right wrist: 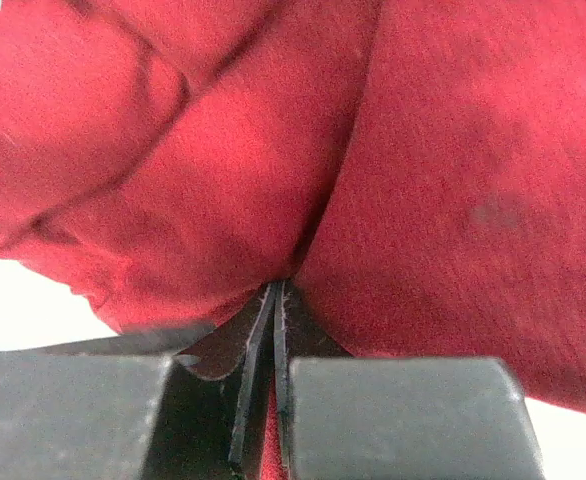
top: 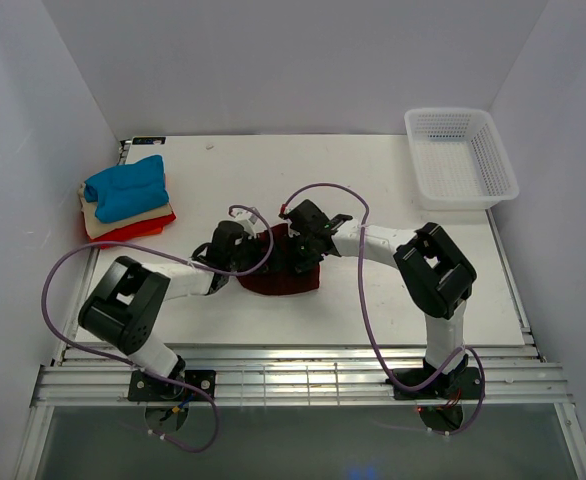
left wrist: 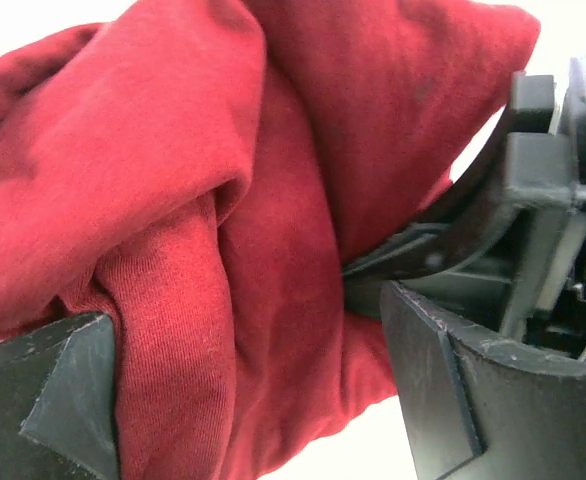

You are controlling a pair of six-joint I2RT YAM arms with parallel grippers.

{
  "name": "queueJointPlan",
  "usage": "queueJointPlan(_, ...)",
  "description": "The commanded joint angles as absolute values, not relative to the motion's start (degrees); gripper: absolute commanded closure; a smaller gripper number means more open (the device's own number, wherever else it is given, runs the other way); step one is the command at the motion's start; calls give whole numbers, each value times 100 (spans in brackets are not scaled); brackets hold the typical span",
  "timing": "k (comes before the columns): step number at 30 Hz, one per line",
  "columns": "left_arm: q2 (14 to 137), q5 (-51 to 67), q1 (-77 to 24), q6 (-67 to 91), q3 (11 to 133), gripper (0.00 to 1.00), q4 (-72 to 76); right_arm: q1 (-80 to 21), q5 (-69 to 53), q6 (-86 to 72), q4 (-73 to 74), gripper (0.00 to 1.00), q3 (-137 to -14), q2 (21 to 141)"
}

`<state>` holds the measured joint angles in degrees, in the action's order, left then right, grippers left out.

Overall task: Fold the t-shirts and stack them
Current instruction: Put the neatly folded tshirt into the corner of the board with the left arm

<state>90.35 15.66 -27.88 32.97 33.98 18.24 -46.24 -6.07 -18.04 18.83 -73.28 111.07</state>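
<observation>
The maroon t-shirt [top: 285,279] lies bunched at the middle of the table [top: 373,180], between the two arms, not spread flat. Both sets of jaws are on it.

The left gripper [left wrist: 248,390] meets the shirt's left edge. Its jaws stand well apart with a thick, rolled bunch of maroon cloth filling the gap. The cloth presses against the inner face of one finger [left wrist: 58,410] and bulges up to the other [left wrist: 453,400]. In the left wrist view white table shows under the cloth's lower edge.

The right gripper [right wrist: 276,390] comes in from the shirt's right side. Its jaws are pressed almost together, only a thin dark slit between them, and they pinch a thin fold where two swells of the cloth meet.

The two grippers sit near each other over the shirt.

At the far left of the table a blue t-shirt [top: 128,188] rests folded on a beige t-shirt [top: 98,222], which lies on a red-orange t-shirt [top: 138,231]. A white mesh basket [top: 460,156] stands at the far right corner, well apart.
</observation>
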Motion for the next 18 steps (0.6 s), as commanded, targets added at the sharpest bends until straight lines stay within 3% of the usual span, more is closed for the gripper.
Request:
queueJointPlan(1, 9580, 1521, -3120, 3516, 3287, 3, 879, -4737, -668, -1854, 1890, 92, -7040, 11540)
queueJointPlan(6, 9615, 1127, -3129, 3489, 3261, 10, 774, -4746, -633, -1872, 1881, 92, -6952, 11435)
queueJointPlan(10, 9746, 678, -3129, 3481, 3331, 61, 510, -4764, -642, -1872, 1863, 92, -6882, 11347)
queueJointPlan(13, 9843, 362, -3129, 3454, 3410, 86, 334, -4781, -624, -1872, 1872, 92, -6838, 11259)
queueJointPlan(15, 9931, 212, -3120, 3402, 3436, 96, 246, -4799, -563, -1881, 1890, 92, -6759, 11128)
queueJointPlan(18, 9853, 18, -3111, 3200, 3489, 100, 150, -4799, -440, -1898, 1942, 92, -6593, 10812)
